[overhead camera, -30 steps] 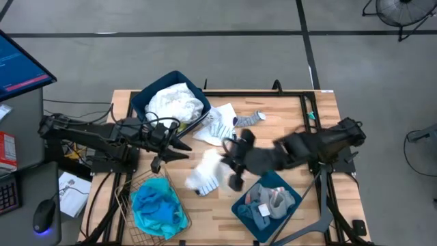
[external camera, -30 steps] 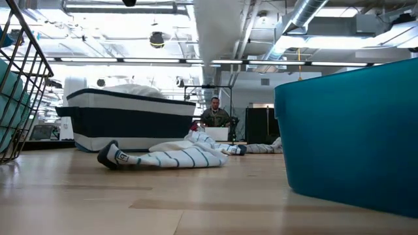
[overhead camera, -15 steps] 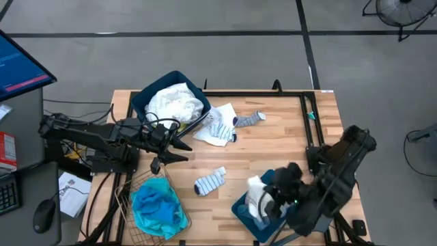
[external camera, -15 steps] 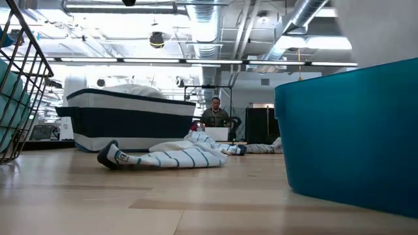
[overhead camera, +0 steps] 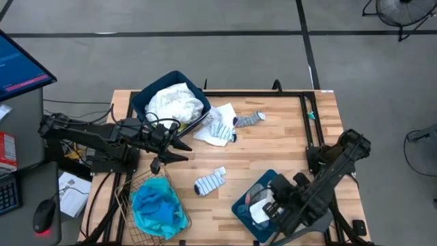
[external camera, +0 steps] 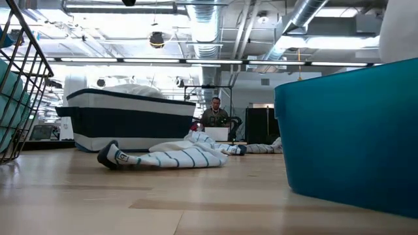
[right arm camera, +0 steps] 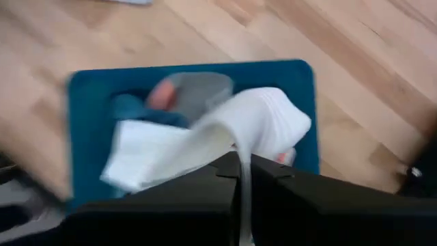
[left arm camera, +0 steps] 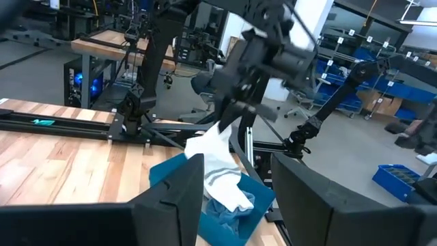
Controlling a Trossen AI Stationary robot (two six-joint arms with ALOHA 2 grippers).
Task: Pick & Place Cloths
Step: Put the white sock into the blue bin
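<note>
A pale wooden bench (overhead camera: 273, 143) stands on a grey workshop floor, with shelving, ducts and a seated person far behind it in the low view. At the bench's near right corner, the right gripper (overhead camera: 268, 206) hangs directly over a dark blue bin (overhead camera: 240, 205), its fingers pinched fully together on a white cloth (right arm camera: 205, 140). In the right wrist view that cloth drapes from the fingertips straight above the bin's opening, where a grey piece with an orange band (right arm camera: 194, 89) already lies. Judging from this, the coming move is a plain release: the cloth sits below the gripper and inside the bin's outline, so letting go should drop it in. Further out, near the middle of the bench, a small striped sock (overhead camera: 210, 182) lies with its long axis running slantwise from the near left toward the far right. It rests between the two arms, somewhat closer to the left gripper (overhead camera: 183, 151), which waits by the left edge with its fingers partly apart and nothing between them. More striped cloths (overhead camera: 220, 126) lie toward the far edge, beside a second bin (overhead camera: 140, 99) at the far left holding white fabric (overhead camera: 176, 102). A wire basket (overhead camera: 130, 188) at the near left corner holds a turquoise garment (overhead camera: 158, 208).
</note>
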